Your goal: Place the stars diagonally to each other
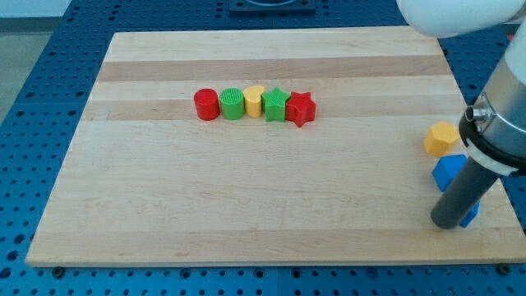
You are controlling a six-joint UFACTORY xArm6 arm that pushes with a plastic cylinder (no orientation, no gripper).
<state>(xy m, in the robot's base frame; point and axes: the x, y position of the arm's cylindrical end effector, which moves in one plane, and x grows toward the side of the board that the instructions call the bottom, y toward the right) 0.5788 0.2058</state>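
Stars side by side in the row

Red star touches green star on its right — level, not diagonal. My tip, bare, holding nothing, sits far right of the red star, against a blue block.

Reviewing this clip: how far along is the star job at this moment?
Nothing looks done. The green star and red star sit side by side, touching, at the right end of a row with the yellow cylinder. Nothing in hand: my tip is far off at the view's right by a blue block. Left: push one star diagonal.
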